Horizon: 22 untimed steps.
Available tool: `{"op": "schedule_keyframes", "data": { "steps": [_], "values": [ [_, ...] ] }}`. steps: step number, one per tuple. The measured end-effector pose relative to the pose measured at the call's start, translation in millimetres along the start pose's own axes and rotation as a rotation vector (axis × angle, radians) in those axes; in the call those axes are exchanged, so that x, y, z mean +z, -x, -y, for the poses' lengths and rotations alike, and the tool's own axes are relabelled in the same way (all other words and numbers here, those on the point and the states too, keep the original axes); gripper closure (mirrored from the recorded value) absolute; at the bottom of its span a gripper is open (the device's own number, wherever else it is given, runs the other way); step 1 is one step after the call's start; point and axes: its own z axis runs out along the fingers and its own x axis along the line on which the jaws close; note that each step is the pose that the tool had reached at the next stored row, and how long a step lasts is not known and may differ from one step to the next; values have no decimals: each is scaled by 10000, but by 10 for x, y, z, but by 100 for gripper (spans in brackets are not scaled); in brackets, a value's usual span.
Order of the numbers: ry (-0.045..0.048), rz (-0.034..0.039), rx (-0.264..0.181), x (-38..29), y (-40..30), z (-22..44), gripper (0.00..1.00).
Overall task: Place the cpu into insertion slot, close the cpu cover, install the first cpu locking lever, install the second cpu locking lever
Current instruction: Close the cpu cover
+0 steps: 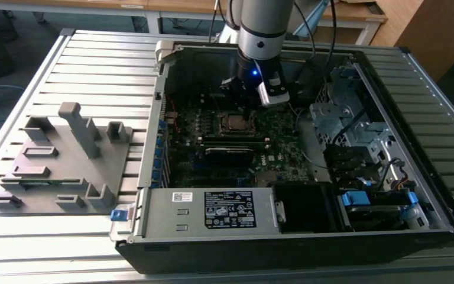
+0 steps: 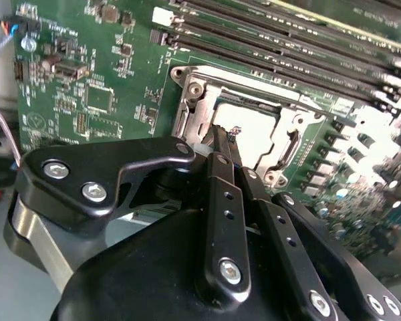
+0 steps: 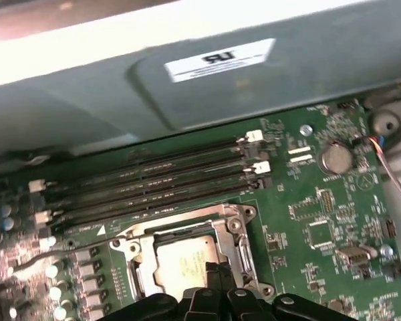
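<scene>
Silver-grey metal marks the cpu (image 3: 184, 262), which is seated in the insertion slot (image 3: 152, 267) on the green motherboard (image 3: 294, 194); it is seen through the window of the cpu cover (image 3: 187, 226), which is laid flat over it. The black gripper (image 2: 224, 134) is held at one edge of the socket; its fingers (image 2: 217, 180) are drawn tightly together, and whether anything thin is pinched at the tips cannot be told. In the first wrist view the tips are seen just over the cover's side rail, beside the cpu's top. Long black memory slots (image 3: 154, 180) are ranged just beside the socket; a coin battery (image 3: 335, 157) is set well apart from it. In the exterior view the arm (image 1: 260, 29) is extended down into an open computer case (image 1: 290, 257), which is laid on a slatted metal table (image 1: 93, 65); a grey fixture (image 1: 61, 160) is set on the table at the exterior view's left of the case; a power supply (image 1: 211, 208) is housed along the case's near wall.
</scene>
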Motion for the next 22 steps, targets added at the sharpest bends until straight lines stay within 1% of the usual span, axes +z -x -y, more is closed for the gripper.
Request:
{"op": "schedule_keyframes", "data": {
  "steps": [6, 8, 10, 15, 20, 21, 22],
  "values": [
    [2, -16, -1016, 4, 0, 0, 90],
    [3, -17, -1062, 6, -2, 1, 90],
    [6, -16, -1064, 9, -18, 5, 90],
    [5, -16, -1062, 15, -113, 25, 90],
    [4, -16, -1063, 15, -117, 26, 90],
    [1, -36, -1063, 15, -118, 27, 90],
    [-9, -110, -1061, 17, -118, 27, 90]
  ]
}}
